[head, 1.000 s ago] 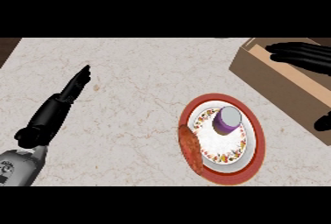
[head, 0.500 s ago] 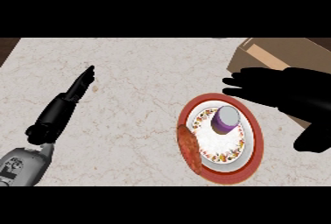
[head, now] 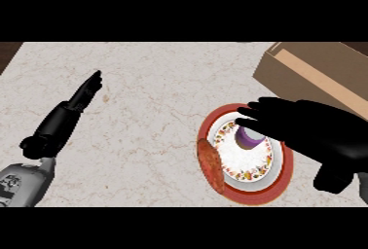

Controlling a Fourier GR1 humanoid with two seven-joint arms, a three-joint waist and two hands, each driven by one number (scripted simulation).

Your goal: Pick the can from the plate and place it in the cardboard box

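**Right hand spread over the can on the plate**

One marble counter [head: 158, 116], pale with thin brown veining, fills the view; dark floor shows past its left edge. One cardboard box [head: 316, 73] sits at the far right, open side up. One red-rimmed plate [head: 248, 197] with a floral band lies near it. One purple can [head: 249, 139] stands on the plate's white centre, partly hidden.

There are two hands. The right hand [head: 316, 129] reaches in from the right, palm down, fingers extended and released above the can, gripping nothing. The left hand [head: 75, 104] rests at the left of the counter, fingers straight together, pointing away, well apart from the plate.
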